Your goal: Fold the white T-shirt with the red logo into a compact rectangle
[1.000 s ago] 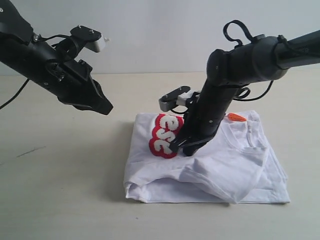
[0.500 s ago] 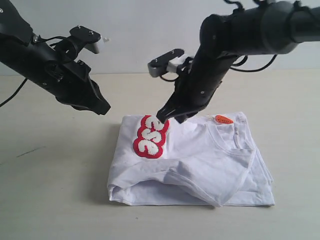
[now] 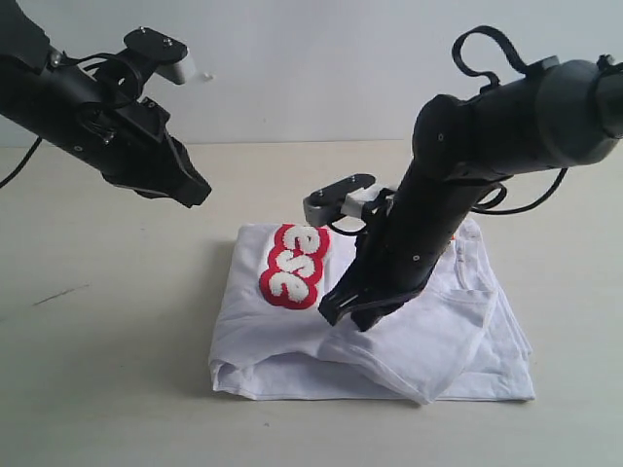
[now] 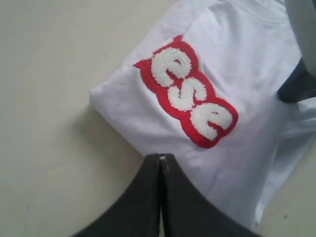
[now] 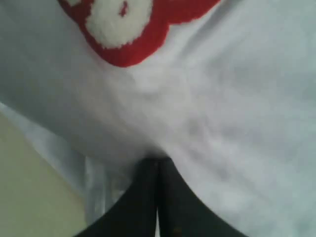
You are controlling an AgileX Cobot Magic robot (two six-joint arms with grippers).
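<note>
The white T-shirt (image 3: 438,341) lies folded in a thick, rumpled rectangle on the table. Its red logo (image 3: 294,265) shows on top at the left end, with only three fuzzy white letters visible. My right gripper (image 3: 346,316) is shut and its tip moves just above the shirt's middle, right of and below the logo. In the right wrist view the shut tips (image 5: 158,160) hover over the white cloth (image 5: 237,123) below the logo (image 5: 133,29). My left gripper (image 3: 200,190) is shut and empty, hanging in the air up and left of the shirt. Its wrist view shows the tip (image 4: 161,159) over the shirt's edge near the logo (image 4: 190,96).
The shirt rests on a pale beige table (image 3: 107,370) in front of a white wall (image 3: 311,68). The right arm (image 4: 301,84) shows dark at the edge of the left wrist view. A faint dark scratch (image 3: 58,295) marks the table at the left.
The right gripper lifted off the shirt, and is now coming back down toward its middle. The shirt has slid a little to the left. The left arm has risen slightly.
</note>
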